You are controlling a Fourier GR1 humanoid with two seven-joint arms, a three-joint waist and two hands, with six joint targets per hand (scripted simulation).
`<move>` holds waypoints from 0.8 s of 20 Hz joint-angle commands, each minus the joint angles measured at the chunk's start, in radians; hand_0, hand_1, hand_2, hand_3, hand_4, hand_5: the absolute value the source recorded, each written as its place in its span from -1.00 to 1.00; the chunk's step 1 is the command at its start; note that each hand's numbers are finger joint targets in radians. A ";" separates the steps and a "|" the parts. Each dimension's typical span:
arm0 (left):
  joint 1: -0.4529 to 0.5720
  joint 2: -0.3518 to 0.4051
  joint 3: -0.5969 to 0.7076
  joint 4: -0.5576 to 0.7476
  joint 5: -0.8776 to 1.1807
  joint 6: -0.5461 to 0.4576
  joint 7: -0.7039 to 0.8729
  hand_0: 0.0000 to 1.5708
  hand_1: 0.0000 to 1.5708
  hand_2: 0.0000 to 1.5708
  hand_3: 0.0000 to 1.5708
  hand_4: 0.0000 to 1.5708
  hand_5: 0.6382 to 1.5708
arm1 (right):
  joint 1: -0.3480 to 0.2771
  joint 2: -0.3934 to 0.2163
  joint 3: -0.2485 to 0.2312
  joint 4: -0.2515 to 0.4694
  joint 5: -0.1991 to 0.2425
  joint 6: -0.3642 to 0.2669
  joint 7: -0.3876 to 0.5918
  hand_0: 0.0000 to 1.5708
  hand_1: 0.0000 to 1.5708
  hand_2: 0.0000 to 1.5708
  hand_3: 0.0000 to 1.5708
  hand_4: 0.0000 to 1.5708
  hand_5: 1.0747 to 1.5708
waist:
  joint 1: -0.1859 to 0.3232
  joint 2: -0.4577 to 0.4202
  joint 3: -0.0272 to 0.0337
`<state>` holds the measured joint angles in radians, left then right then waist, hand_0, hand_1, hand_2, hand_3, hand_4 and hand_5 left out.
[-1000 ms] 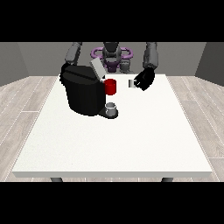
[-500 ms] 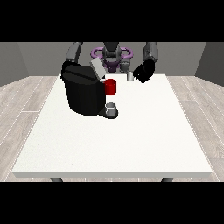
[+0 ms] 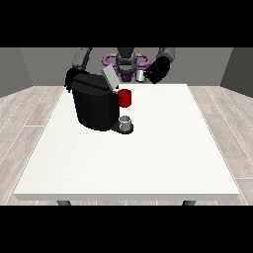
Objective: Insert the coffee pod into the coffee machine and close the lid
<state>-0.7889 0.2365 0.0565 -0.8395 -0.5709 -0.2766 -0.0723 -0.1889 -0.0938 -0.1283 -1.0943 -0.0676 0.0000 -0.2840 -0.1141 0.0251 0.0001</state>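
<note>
A black coffee machine [image 3: 94, 106] stands on the table's left half, its grey lid [image 3: 109, 78] tilted up and open. A red part [image 3: 125, 98] sticks out of its front, above a small grey cup [image 3: 126, 122] on the drip tray. The hand at the view's right [image 3: 158, 70] is raised above the table's far edge, to the right of the lid. It is curled on a small pale coffee pod [image 3: 140, 75]. The hand at the view's left [image 3: 70, 80] sits against the machine's back left corner and is partly hidden by it.
The white table [image 3: 163, 148] stretches wide in front of and to the right of the machine. The robot's torso [image 3: 126, 62] stands right behind the far edge, close to the lid.
The hand at the view's right has risen from beside the red part and drawn back toward the robot, carrying the pod. The machine has not moved, and the other hand has shifted a little up and to the view's left.
</note>
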 commanded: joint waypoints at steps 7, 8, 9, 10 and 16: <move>-0.141 -0.016 0.054 -0.006 0.037 -0.005 0.113 0.76 0.76 0.79 0.59 -0.24 1.00 | -0.026 -0.005 -0.006 0.027 -0.028 0.048 -0.037 -1.00 -1.00 -1.00 -1.00 -0.83 1.00 | -0.047 0.070 0.0001; -0.192 0.033 0.100 0.022 0.046 0.019 0.099 0.72 0.72 0.78 0.68 -0.22 1.00 | -0.099 -0.046 -0.016 -0.003 -0.041 0.079 -0.016 -1.00 -1.00 -1.00 -1.00 -0.97 1.00 | -0.074 0.141 -0.0001; -0.200 -0.015 0.078 0.017 0.028 0.058 0.136 0.72 0.72 0.80 0.72 -0.23 1.00 | -0.082 -0.031 0.004 0.019 -0.017 0.074 -0.050 -1.00 -1.00 -1.00 -1.00 -0.85 1.00 | -0.079 0.146 0.0001; -0.195 0.041 0.095 0.035 0.027 0.045 0.095 0.73 0.73 0.81 0.73 -0.22 1.00 | -0.089 -0.090 -0.005 -0.016 -0.028 0.132 -0.046 -1.00 -1.00 -1.00 -1.00 -0.83 1.00 | -0.103 0.162 -0.0001; -0.265 0.112 0.146 0.069 0.050 0.054 0.057 0.78 0.78 0.85 0.75 -0.21 1.00 | -0.116 -0.058 0.023 -0.009 -0.024 0.156 -0.091 -1.00 -1.00 -1.00 -1.00 -0.91 1.00 | -0.115 0.232 -0.0001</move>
<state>-1.0326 0.3064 0.1811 -0.7941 -0.5235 -0.2336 0.0167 -0.2906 -0.1402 -0.1130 -1.0916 -0.0889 0.1249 -0.3677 -0.2141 0.2274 0.0003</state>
